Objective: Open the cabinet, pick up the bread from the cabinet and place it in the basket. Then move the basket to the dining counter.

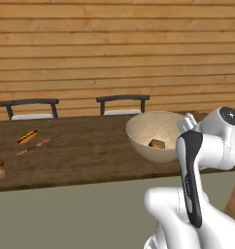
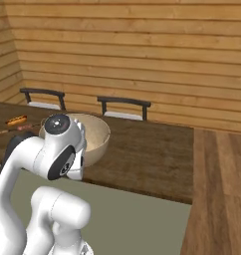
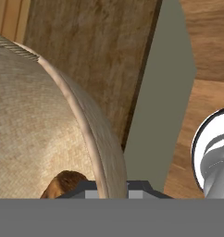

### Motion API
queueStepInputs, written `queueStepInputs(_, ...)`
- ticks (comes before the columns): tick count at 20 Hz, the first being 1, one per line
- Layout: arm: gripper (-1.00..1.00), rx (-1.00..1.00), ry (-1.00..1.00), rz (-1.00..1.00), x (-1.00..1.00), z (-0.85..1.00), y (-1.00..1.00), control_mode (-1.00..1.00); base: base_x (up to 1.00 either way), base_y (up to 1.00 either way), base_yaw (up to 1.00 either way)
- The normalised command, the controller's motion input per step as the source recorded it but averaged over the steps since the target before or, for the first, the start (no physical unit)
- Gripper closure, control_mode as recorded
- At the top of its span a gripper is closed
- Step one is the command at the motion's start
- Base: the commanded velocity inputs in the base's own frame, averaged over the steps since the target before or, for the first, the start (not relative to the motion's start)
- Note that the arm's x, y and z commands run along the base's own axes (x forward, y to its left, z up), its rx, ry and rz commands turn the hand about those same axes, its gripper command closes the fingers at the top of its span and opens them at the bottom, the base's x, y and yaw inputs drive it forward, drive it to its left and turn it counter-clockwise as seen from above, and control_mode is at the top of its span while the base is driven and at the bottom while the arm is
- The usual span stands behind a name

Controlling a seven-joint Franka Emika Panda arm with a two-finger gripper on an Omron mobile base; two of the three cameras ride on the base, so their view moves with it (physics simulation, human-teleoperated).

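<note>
Right now the basket (image 1: pixel 156 134) has the gripper astride its rim over the dining counter (image 1: pixel 85 155), near the edge that faces the robot, with the bread (image 1: pixel 157 143) lying low inside it against the speckled inner wall. From the right base view the basket (image 2: pixel 95 133) is partly hidden behind the white arm, and the dark wood top (image 2: pixel 147 154) runs on to the right of it. In the hand view the basket rim (image 3: pixel 81 122) curves down between the two finger mounts at the bottom edge, one to each side of the wall — the gripper (image 3: pixel 107 189) straddles the rim, but the tips themselves are cut off, so I cannot tell whether they pinch it or stand loose around it. A brown edge of the bread (image 3: pixel 63 183) peeks up from the basket floor just inside that wall. Farther left on the counter lie a hot dog (image 1: pixel 27 137), a skewer (image 1: pixel 38 145) beside it, and a small brown shaker (image 1: pixel 0 168) — all well apart from the basket. Two dark chairs (image 1: pixel 122 103) stand behind the counter against the plank wall.
</note>
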Motion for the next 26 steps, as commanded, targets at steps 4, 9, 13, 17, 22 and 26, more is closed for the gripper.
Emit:
queueStepInputs(4,1.00,0.00,0.00,0.00,0.00,0.00,0.00,1.00,0.31,0.59,0.05)
queueStepInputs(9,1.00,0.00,0.00,0.00,0.00,0.00,0.00,1.00,0.28,0.47,0.06)
queueStepInputs(13,1.00,0.00,0.00,0.00,0.00,0.00,0.00,1.00,0.51,0.39,0.04)
queueStepInputs(17,1.00,0.00,0.00,0.00,0.00,0.00,0.00,1.00,0.57,0.19,0.03)
queueStepInputs(22,1.00,0.00,0.03,0.07,0.40,-0.05,0.00,-1.00,0.11,0.00,0.01)
queueStepInputs(26,1.00,0.00,0.00,0.14,0.52,-0.07,-0.10,-1.00,0.00,0.00,0.00)
